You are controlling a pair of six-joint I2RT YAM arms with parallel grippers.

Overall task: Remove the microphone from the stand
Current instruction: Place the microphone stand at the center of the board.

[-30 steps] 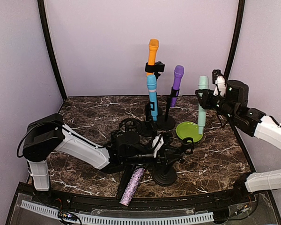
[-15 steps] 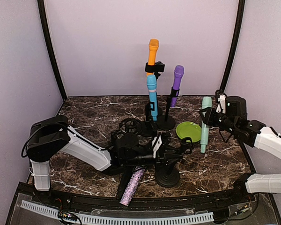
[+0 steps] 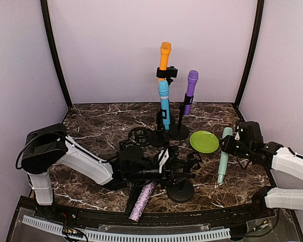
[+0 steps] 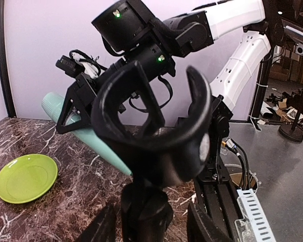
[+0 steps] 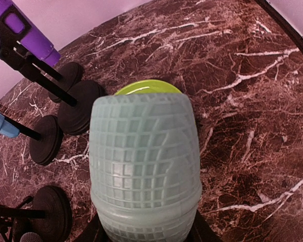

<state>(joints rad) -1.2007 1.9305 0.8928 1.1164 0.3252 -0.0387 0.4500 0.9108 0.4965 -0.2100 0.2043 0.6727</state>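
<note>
A mint-green microphone hangs clear of the black stand, tilted, with its tail near the tabletop right of the stand. My right gripper is shut on it just below its head. The stand's clip is empty. My left gripper is low around the stand's stem; its fingers stand apart from the stem on both sides, so it is open.
A green plate lies just left of the held microphone. Orange, blue and purple microphones stand in stands at the back. A glittery purple microphone lies by the front edge.
My right arm has carried the mint microphone down and toward the front, past the plate. My left gripper's jaws have opened off the stand's stem.
</note>
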